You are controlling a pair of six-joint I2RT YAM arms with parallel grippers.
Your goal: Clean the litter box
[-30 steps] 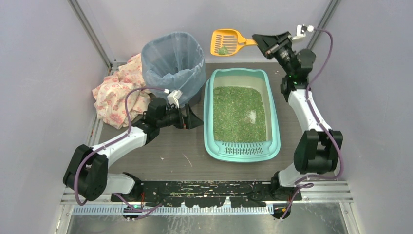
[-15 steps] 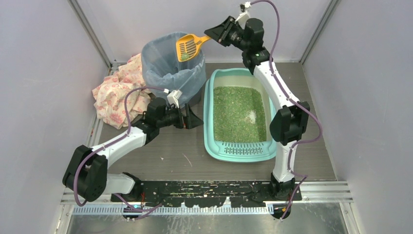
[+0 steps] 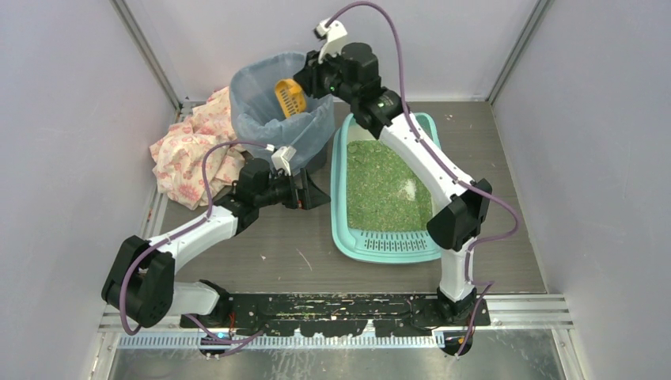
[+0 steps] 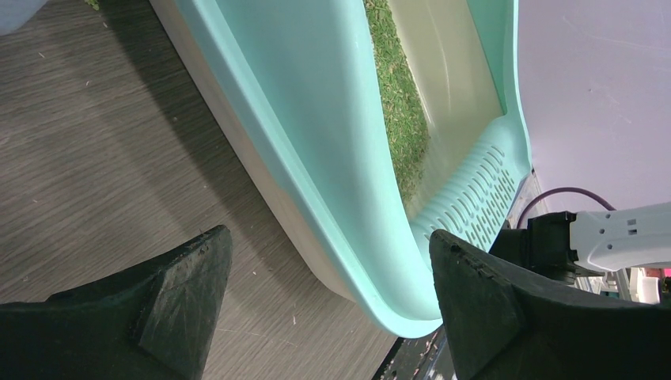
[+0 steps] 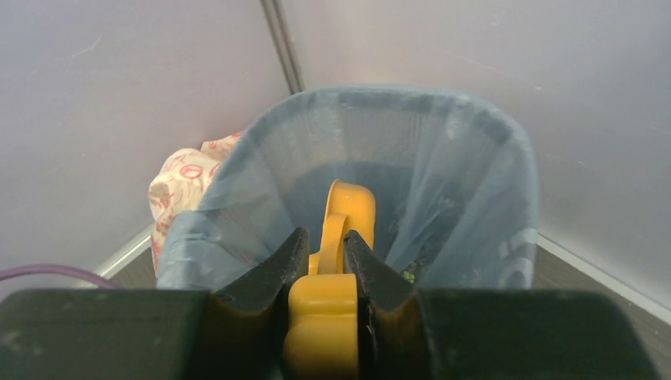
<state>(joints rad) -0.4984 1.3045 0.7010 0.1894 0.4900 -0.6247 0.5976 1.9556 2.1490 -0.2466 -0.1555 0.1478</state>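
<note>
Teal-green rectangular plastic litter box [image 3: 338,198], holding green granules, sits mid-bench just beside the blue-grey bag-lined round bin [image 3: 253,119]. Right fingers [image 5: 265,289] clamp the orange slotted scoop [image 5: 344,210] by its handle, head tipped down into the bin. Left fingers [image 4: 178,297] are spread wide and empty at the box's left rim.

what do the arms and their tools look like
Left arm and right arm match: white tube links between chunky black joints, with a purple cable looping alongside each. Each ends in a black tool with two matte, wedge-shaped fingers: left tool, right tool. A small white bracket tops each wrist.
</note>
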